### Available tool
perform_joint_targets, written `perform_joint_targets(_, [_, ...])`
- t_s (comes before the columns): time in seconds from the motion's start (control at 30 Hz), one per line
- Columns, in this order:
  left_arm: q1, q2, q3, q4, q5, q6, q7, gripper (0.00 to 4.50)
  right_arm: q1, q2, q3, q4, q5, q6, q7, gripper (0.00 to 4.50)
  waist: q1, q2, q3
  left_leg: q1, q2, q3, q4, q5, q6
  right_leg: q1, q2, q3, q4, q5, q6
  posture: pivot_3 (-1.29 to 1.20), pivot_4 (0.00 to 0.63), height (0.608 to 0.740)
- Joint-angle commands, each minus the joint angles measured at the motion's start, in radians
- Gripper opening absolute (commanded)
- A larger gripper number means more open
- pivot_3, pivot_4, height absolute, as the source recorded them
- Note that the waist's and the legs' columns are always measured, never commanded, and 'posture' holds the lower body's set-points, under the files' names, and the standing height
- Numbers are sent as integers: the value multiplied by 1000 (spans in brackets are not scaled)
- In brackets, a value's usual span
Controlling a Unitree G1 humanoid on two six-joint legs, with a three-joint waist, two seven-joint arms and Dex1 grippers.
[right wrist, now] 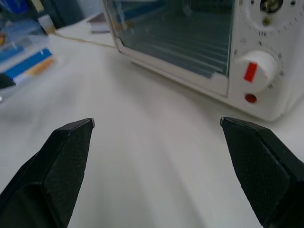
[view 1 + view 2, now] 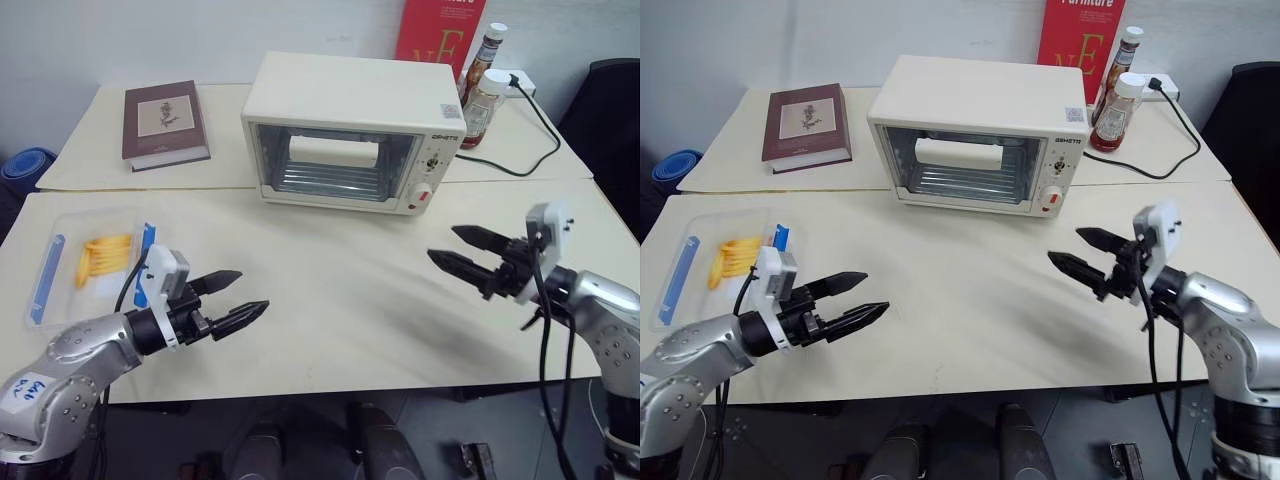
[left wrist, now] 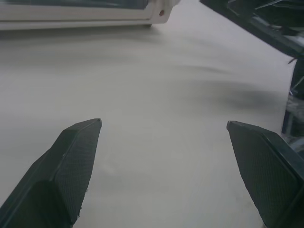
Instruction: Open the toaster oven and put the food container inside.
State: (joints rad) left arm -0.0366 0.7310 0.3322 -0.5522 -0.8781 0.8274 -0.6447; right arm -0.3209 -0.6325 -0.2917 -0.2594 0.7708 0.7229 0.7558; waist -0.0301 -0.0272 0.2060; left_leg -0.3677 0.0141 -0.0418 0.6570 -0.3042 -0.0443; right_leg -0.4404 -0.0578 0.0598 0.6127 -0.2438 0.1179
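The cream-white toaster oven (image 2: 352, 135) stands at the back middle of the table with its glass door (image 2: 335, 163) shut. The clear food container (image 2: 88, 264) with blue clips and yellow strips lies at the left edge, just behind my left arm. My left gripper (image 2: 232, 297) hovers open above the table to the right of the container, holding nothing. At the right, my right gripper (image 2: 458, 249) is open and empty too, pointing left, in front of the oven's dial panel (image 1: 259, 71). The container (image 1: 26, 59) also shows in the right wrist view.
A maroon book (image 2: 165, 123) lies at the back left. Two sauce bottles (image 2: 483, 95) and a red box (image 2: 440, 35) stand behind the oven on the right, with a black cable (image 2: 540, 130) trailing across the table. A blue object (image 2: 25, 165) sits past the table's left edge.
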Motion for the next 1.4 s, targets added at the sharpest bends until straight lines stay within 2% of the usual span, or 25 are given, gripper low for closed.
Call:
perform_joint_targets(0.03, [-92,55,37,-41,-72,9,-24,4500,-101,48,71,50,-27,-13,-33,4443,0,0,0,0,0,0,0,0,0,0,0,0,0,0,0,0,150,740])
perform_joint_targets(0.3, [-258,177,81,-10,-139,47,-29,4500,-401,135,195,401,-201,-153,-5,4443,-2,0,0,-2,0,0,0,0,0,-2,0,0,-1,0,0,0,150,740])
perform_joint_targets(0.53, [-253,207,99,-12,-136,44,-16,4500,-553,158,234,580,-261,-231,117,4443,-9,1,0,-2,0,1,-3,0,0,-3,0,0,-1,0,1,0,150,740])
perform_joint_targets(0.87, [-292,181,44,18,-94,3,3,4500,-614,227,262,517,-249,-186,177,4443,-21,1,1,-2,0,1,-3,0,0,-4,0,0,-1,0,0,0,150,740])
perform_joint_targets(1.07, [-411,155,-22,119,-27,-42,-4,4500,-541,224,287,352,-201,-131,235,4443,-22,1,1,-3,0,0,-4,0,0,-4,0,0,0,0,0,0,150,740])
perform_joint_targets(1.1, [-439,154,-36,143,-14,-48,-15,4114,-516,220,292,313,-193,-123,246,4500,-21,1,1,-3,0,0,-4,0,0,-4,0,-1,0,0,1,0,150,740])
perform_joint_targets(1.23, [-566,156,-115,271,68,-69,-64,3024,-408,204,311,171,-173,-98,270,4500,-24,1,1,-4,0,1,-5,0,0,-4,0,-1,0,0,1,0,150,740])
perform_joint_targets(1.4, [-734,143,-271,474,263,-160,-126,1585,-280,197,360,76,-207,-117,268,4500,-24,1,1,-4,0,1,-8,0,0,-5,0,-1,-1,0,1,0,150,740])
